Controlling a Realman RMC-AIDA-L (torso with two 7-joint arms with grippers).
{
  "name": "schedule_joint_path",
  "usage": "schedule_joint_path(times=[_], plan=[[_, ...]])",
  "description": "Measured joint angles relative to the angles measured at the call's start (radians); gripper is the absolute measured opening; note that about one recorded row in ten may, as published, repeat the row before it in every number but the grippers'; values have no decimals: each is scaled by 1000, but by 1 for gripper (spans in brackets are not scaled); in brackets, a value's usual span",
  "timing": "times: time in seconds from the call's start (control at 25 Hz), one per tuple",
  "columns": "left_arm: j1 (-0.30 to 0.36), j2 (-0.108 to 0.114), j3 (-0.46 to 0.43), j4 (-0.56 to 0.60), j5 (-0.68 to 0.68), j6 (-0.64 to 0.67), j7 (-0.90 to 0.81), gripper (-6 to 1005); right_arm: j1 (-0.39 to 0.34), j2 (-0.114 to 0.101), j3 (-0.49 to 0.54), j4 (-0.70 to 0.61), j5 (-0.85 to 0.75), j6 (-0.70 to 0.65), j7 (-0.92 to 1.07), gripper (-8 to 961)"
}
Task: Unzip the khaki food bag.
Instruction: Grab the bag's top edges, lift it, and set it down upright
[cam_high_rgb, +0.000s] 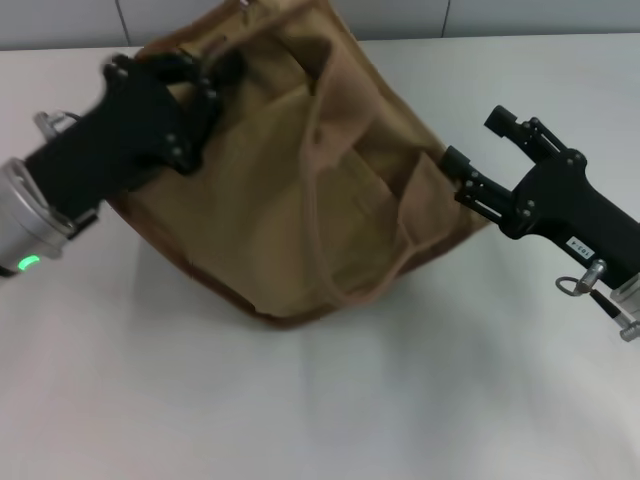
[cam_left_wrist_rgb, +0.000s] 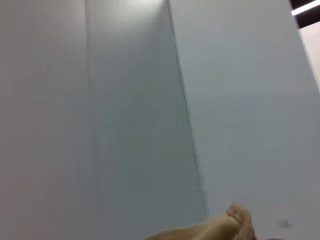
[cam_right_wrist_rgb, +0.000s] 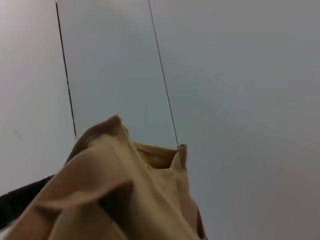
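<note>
The khaki food bag (cam_high_rgb: 290, 190) stands tilted on the white table (cam_high_rgb: 300, 410), one corner down and its wide webbing handles (cam_high_rgb: 318, 235) hanging across the front. My left gripper (cam_high_rgb: 213, 85) is at the bag's upper left corner, fingers closed on the top edge fabric. My right gripper (cam_high_rgb: 478, 143) is open at the bag's right corner, its lower finger (cam_high_rgb: 458, 165) touching or nearly touching the fabric. A bit of the bag shows in the left wrist view (cam_left_wrist_rgb: 220, 230), and its upper part shows in the right wrist view (cam_right_wrist_rgb: 115, 190). I cannot make out the zipper.
A grey panelled wall (cam_high_rgb: 60, 20) runs along the table's back edge, just behind the bag. White table surface lies in front of the bag and to both sides.
</note>
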Motion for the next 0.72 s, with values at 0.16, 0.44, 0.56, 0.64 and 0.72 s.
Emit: schedule_joint_path(times=[0.16, 0.44, 0.56, 0.64, 0.72], plan=[[23, 4, -34, 55, -55, -10, -7, 67, 6, 0, 7, 20, 3, -9, 0, 843], [30, 5, -64, 97, -75, -4, -57, 67, 13, 0, 36, 38, 6, -61, 0, 843], [30, -1, -27, 91, -72, -3, -51, 68, 4, 0, 79, 38, 6, -83, 0, 843], [29, -1, -14, 87, -72, -3, -51, 68, 2, 0, 92, 36, 6, -85, 0, 843], [26, -2, 9, 76, -72, -10, -50, 68, 1, 0, 107, 30, 6, -85, -2, 843]])
